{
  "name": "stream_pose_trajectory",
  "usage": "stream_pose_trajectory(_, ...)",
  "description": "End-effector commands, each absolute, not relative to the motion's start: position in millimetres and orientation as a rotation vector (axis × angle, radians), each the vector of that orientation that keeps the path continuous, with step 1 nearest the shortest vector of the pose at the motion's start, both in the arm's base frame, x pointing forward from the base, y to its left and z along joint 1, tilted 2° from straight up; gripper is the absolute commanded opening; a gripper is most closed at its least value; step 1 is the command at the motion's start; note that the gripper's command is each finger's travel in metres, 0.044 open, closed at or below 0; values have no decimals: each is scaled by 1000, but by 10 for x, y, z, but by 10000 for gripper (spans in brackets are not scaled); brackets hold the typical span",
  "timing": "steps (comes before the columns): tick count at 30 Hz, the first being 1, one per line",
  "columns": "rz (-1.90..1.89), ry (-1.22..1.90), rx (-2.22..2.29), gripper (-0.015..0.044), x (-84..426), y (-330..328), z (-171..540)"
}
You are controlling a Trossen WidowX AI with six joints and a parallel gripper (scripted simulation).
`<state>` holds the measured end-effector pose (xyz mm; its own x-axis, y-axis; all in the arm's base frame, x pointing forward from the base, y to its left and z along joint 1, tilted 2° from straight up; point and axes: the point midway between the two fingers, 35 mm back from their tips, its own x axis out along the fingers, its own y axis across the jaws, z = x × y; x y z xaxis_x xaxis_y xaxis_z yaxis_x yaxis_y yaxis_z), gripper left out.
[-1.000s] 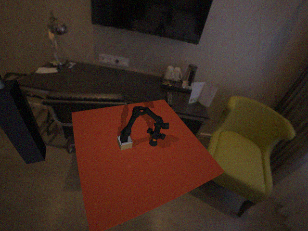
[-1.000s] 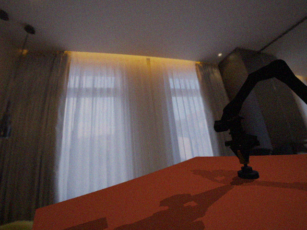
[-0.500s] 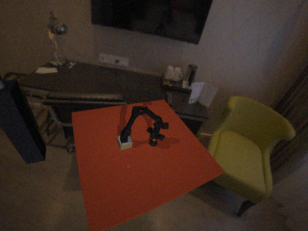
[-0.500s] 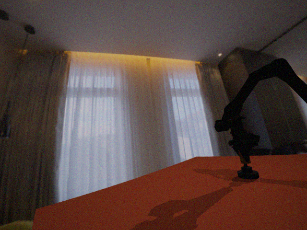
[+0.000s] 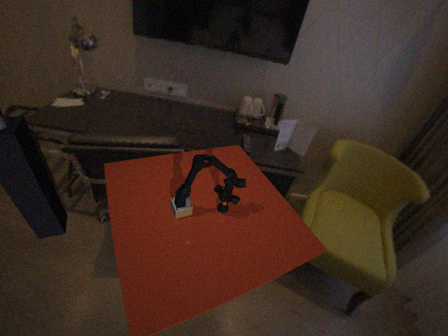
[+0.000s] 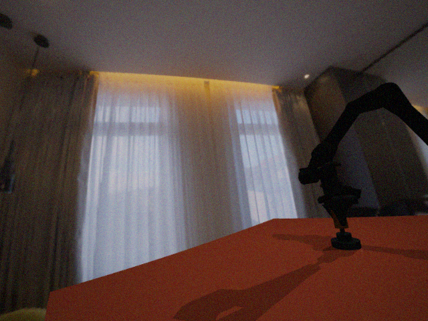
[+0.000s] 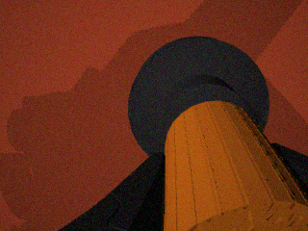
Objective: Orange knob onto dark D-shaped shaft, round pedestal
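Claw (image 5: pixel 225 203) (image 6: pixel 340 224) partly open, clamped on orange knob (image 5: pixel 225 203) (image 6: pixel 336 221) (image 7: pixel 221 168). Knob above round pedestal (image 5: pixel 222 208) (image 6: pixel 346 243) (image 7: pixel 164 82), short dark shaft (image 6: pixel 342 230) showing between.

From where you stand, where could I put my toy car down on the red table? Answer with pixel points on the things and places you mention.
Maybe the wide red patch between the white base block (image 5: pixel 183 212) and the table's near edge. It's crowded around the round pedestal (image 5: pixel 222 208) (image 6: pixel 345 243) (image 7: pixel 159 87), where the claw (image 6: pixel 341 224) grips the orange knob (image 6: pixel 336 223) (image 7: pixel 217 168).

Orange knob (image 5: pixel 225 204) (image 6: pixel 339 224) (image 7: pixel 217 164) above round dark pedestal (image 5: pixel 222 208) (image 6: pixel 345 243) (image 7: pixel 159 82)
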<state>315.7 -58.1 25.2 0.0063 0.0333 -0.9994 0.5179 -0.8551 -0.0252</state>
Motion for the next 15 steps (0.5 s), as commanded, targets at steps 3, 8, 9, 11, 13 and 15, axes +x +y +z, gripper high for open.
stream_pose_trajectory(3, -1902, 556, 1947, 0, 3191, -592, 233)
stream_pose_trajectory(8, -1902, 556, 1947, 0, 3204, -594, 237)
stream_pose_trajectory(9, -1902, 556, 1947, 0, 3204, -594, 237)
stream_pose_trajectory(11, -1902, 556, 1947, 0, 3204, -594, 237)
stream_pose_trajectory(13, -1902, 556, 1947, 0, 3204, -594, 237)
stream_pose_trajectory(15, -1902, 556, 1947, 0, 3207, -596, 245)
